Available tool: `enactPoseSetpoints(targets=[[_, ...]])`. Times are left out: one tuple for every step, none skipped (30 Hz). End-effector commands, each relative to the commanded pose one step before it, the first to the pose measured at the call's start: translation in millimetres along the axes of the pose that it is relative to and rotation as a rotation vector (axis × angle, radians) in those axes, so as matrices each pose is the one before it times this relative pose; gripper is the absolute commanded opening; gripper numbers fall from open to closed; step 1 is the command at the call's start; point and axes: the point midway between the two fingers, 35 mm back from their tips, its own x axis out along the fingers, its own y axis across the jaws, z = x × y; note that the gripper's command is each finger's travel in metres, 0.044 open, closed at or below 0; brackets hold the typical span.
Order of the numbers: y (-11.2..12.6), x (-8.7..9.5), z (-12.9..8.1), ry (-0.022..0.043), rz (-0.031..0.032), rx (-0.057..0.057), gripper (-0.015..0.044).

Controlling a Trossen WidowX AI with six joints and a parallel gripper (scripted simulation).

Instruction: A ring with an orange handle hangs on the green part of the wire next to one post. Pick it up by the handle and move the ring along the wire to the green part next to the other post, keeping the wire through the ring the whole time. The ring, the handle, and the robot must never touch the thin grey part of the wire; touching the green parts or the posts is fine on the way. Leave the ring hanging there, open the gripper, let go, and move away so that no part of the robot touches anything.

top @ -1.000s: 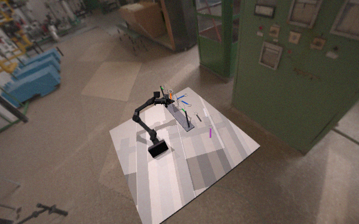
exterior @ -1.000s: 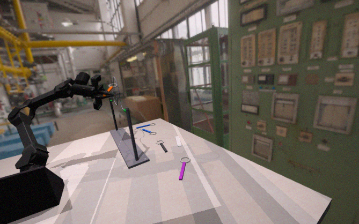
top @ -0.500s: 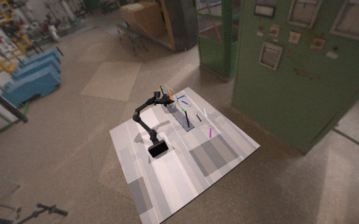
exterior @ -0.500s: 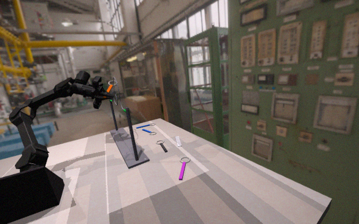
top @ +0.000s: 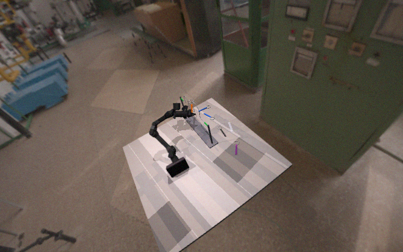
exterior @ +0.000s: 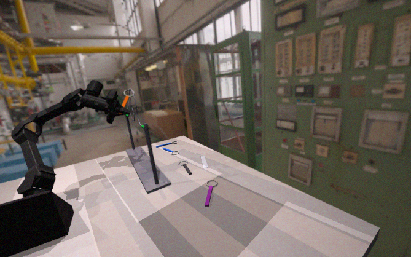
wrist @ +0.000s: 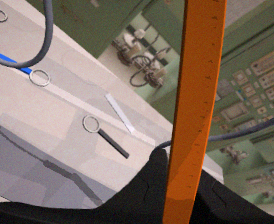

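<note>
My gripper (top: 193,114) (exterior: 128,112) (wrist: 166,156) is shut on the orange handle (top: 191,108) (exterior: 125,101) (wrist: 195,100), which slants up from the fingertips. Its ring is at the upper end, at the raised grey wire (wrist: 49,35) between the posts; it is outside the wrist view. The top and exterior views are too small to tell exactly how the wire passes through it or whether they touch. The near post (top: 209,134) (exterior: 152,156) has a green part (top: 206,124) (exterior: 142,126) at its top. The far post (exterior: 130,134) also has one (top: 182,99) (exterior: 127,115).
Both posts stand on a grey base (top: 209,144) (exterior: 143,169). Beyond it lie two blue-handled rings, a black-handled ring (top: 223,132) (exterior: 187,169) (wrist: 113,143), a white strip (top: 231,126) (exterior: 204,162) (wrist: 120,114) and a purple-handled ring (top: 235,149) (exterior: 208,196).
</note>
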Motion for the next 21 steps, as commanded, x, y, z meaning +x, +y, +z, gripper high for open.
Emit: enactPoseSetpoints(targets=[[-0.04,1.92,-1.58,-0.00071,0.02162,0.0486,-0.0150],[0.54,0.07,0.00,-0.00155,0.00679,0.0122,-0.0150],[0.54,0.08,-0.02,-0.00155,0.00679,0.0122,-0.0150],[0.54,0.08,-0.01,-0.00155,0.00679,0.0122,-0.0150],[0.54,0.08,-0.01,-0.00155,0.00679,0.0122,-0.0150],[0.54,0.07,0.01,-0.00155,0.00679,0.0122,-0.0150],[0.54,0.07,0.00,-0.00155,0.00679,0.0122,-0.0150],[0.54,0.08,-0.02,-0.00156,0.00679,0.0122,-0.0150],[0.54,0.08,-0.01,-0.00156,0.00679,0.0122,-0.0150],[0.54,0.08,0.00,-0.00156,0.00679,0.0122,-0.0150],[0.54,0.07,0.01,-0.00156,0.00679,0.0122,-0.0150],[0.54,0.07,0.00,-0.00156,0.00679,0.0122,-0.0150],[0.54,0.08,-0.01,-0.00156,0.00679,0.0122,-0.0150],[0.54,0.08,-0.01,-0.00157,0.00679,0.0122,-0.0150],[0.54,0.07,0.00,-0.00157,0.00679,0.0122,-0.0150],[0.54,0.07,0.01,-0.00157,0.00679,0.0122,-0.0150],[0.54,0.07,0.00,-0.00157,0.00678,0.0122,-0.0150],[0.54,0.08,-0.01,-0.00157,0.00678,0.0122,-0.0150],[0.54,0.08,-0.01,-0.00157,0.00679,0.0122,-0.0150],[0.54,0.07,0.00,-0.00157,0.00679,0.0122,-0.0150],[0.54,0.07,0.01,-0.00157,0.00678,0.0122,-0.0150]])
